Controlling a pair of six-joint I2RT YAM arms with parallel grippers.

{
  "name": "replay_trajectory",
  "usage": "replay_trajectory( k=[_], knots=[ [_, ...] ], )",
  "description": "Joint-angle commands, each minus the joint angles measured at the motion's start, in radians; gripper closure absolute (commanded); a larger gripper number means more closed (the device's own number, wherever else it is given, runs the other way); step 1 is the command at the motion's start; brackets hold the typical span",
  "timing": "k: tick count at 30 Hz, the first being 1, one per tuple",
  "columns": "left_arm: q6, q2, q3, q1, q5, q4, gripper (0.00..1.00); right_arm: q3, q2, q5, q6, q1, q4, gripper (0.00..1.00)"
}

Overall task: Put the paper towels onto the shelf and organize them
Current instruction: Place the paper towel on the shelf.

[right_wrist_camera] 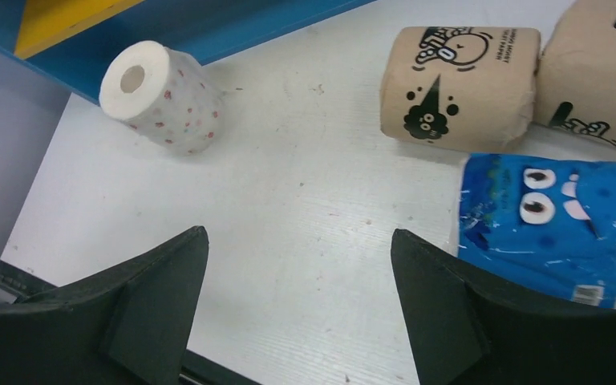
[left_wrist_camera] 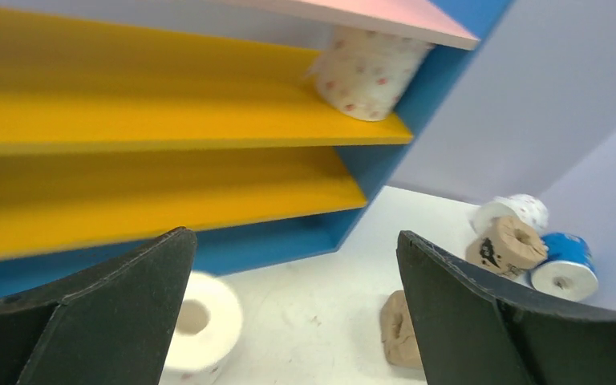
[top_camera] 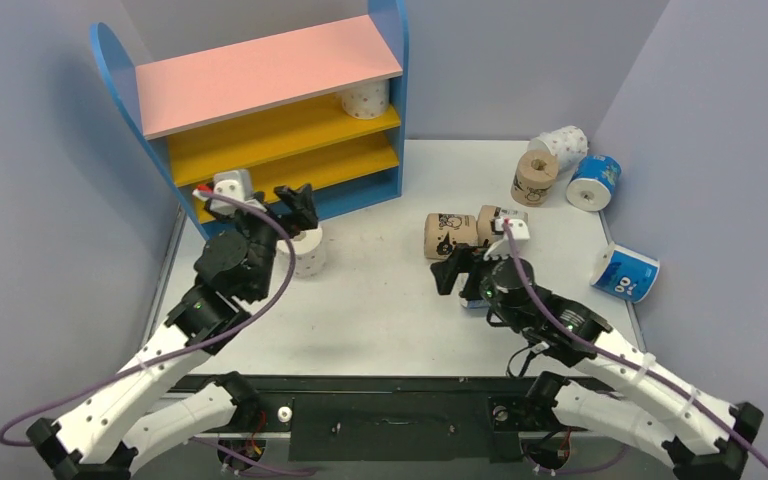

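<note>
The shelf (top_camera: pixel 260 75) stands at the back left, with one white dotted roll (top_camera: pixel 365 98) on its upper yellow board. My left gripper (top_camera: pixel 290 208) hovers open before the shelf's base, well above another dotted roll (top_camera: pixel 307 250) standing on the table. In the left wrist view that roll (left_wrist_camera: pixel 204 321) sits by the left finger, and nothing lies between the fingers of the left gripper (left_wrist_camera: pixel 294 235). My right gripper (right_wrist_camera: pixel 298 233) is open over bare table. A blue roll (right_wrist_camera: pixel 541 224) lies beside its right finger, and two tan rolls (right_wrist_camera: pixel 457 84) (right_wrist_camera: pixel 601 76) lie beyond it.
At the back right lie a tan roll (top_camera: pixel 534 175), a dotted roll (top_camera: pixel 563 145) and a blue roll (top_camera: pixel 594 180). Another blue roll (top_camera: pixel 625 270) rests at the right edge. Grey walls close in the table on the left, back and right.
</note>
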Motion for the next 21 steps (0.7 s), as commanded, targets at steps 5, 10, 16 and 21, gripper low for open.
replay_trajectory(
  k=[5, 10, 16, 21],
  knots=[
    [-0.345, -0.114, 0.019, -0.002, -0.196, -0.69, 0.04, 0.244, 0.366, 0.293, 0.008, 0.199, 0.091, 0.17],
    [-0.467, -0.08, 0.046, 0.005, -0.175, -0.877, 0.04, 0.367, 0.593, 0.252, 0.044, 0.204, 0.144, 0.15],
    [-0.487, -0.165, -0.022, 0.028, -0.1, -0.891, 0.04, 0.444, 0.783, -0.085, 0.141, 0.091, 0.299, 0.15],
    [-0.548, -0.3, -0.107, 0.049, -0.157, -0.908, 0.04, 0.617, 0.95, -0.152, 0.142, 0.087, 0.263, 0.15]
  ],
)
